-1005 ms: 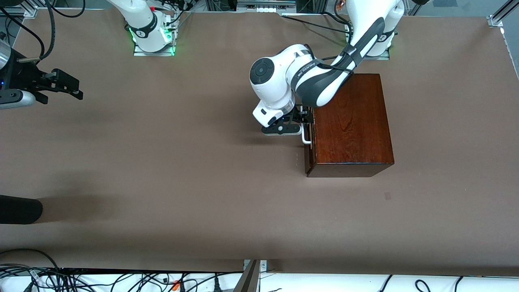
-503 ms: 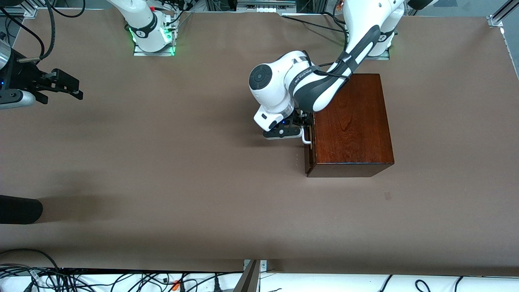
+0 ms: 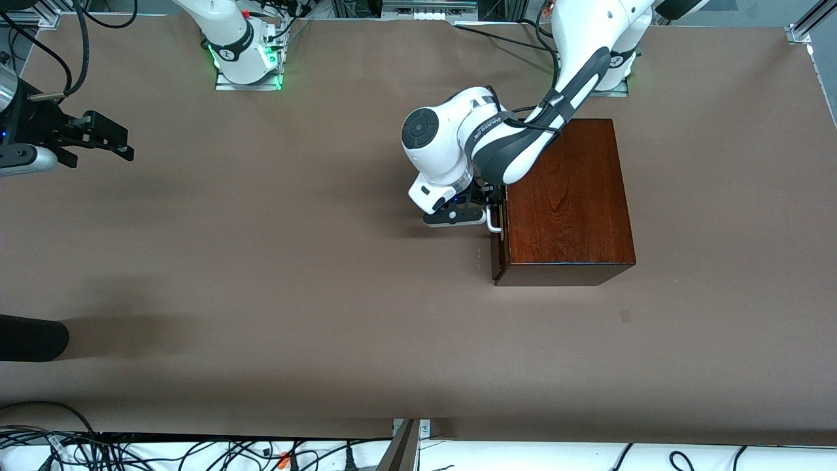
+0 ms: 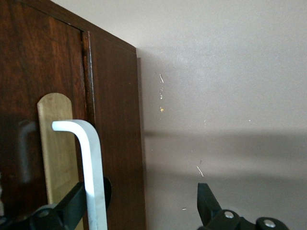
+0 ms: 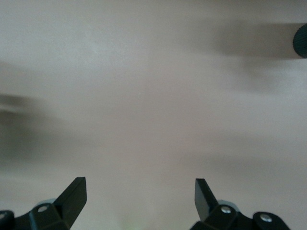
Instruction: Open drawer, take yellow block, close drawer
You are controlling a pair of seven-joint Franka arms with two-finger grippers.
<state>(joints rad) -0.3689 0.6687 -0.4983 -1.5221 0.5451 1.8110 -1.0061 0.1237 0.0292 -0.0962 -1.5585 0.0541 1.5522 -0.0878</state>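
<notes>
Drawer [image 3: 499, 226] sits closed in the box [image 3: 567, 203] on the table [image 3: 261, 261]. Left gripper [image 4: 144, 211] stands in front of it, jaws wide, one finger [image 4: 72, 203] touching the handle [image 4: 91, 167]. Right gripper [image 5: 140, 201] waits over bare table, jaws wide.

Drawer [image 3: 499, 229] shut, white handle [image 4: 91, 167], mahogany front

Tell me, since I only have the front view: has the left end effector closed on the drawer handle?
Observer: No. The left wrist view shows the left end effector open, with the white handle against one finger.
Operator: Is the drawer cracked open?
Observer: The drawer front looks flush with the box; no yellow block shows.
Operator: And the right arm?
Observer: It waits, right end effector open over the table.
</notes>
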